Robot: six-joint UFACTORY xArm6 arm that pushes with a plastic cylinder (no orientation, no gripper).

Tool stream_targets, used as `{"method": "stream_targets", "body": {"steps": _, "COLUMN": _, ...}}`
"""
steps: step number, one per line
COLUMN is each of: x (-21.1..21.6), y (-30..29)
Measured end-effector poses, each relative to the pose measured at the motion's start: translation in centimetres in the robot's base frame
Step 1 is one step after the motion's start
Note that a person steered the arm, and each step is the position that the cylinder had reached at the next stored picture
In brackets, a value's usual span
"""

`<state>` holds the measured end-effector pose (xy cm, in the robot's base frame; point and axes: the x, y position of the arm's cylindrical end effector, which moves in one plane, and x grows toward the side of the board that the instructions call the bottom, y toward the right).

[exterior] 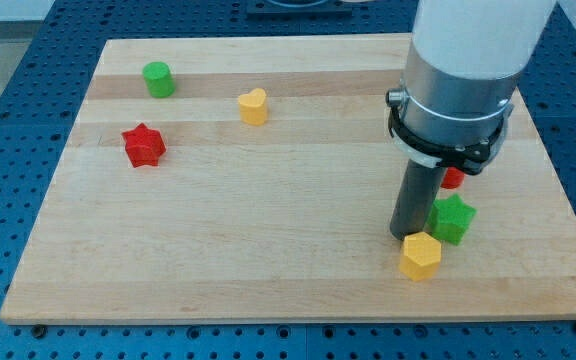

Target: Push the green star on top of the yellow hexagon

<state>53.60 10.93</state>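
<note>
The green star (454, 219) lies at the view's right on the wooden board (268, 260). The yellow hexagon (420, 256) lies just below and left of it, a small gap apart. My tip (408, 236) rests on the board directly above the hexagon and at the left of the star, close to both. The rod and the arm's wide body rise over this spot and hide what lies behind.
A red block (452, 179) peeks out beside the rod, mostly hidden, above the star. A green cylinder (157, 78), a yellow heart (253, 105) and a red star (144, 145) lie at the view's upper left.
</note>
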Motion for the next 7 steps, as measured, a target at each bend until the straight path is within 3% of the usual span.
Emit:
{"method": "stream_targets", "body": {"steps": 1, "x": -0.6, "y": -4.7}}
{"method": "stream_targets", "body": {"steps": 2, "x": 2.7, "y": -5.2}}
{"method": "stream_targets", "body": {"steps": 4, "x": 3.9, "y": -4.0}}
{"method": "stream_targets", "body": {"steps": 7, "x": 2.7, "y": 5.8}}
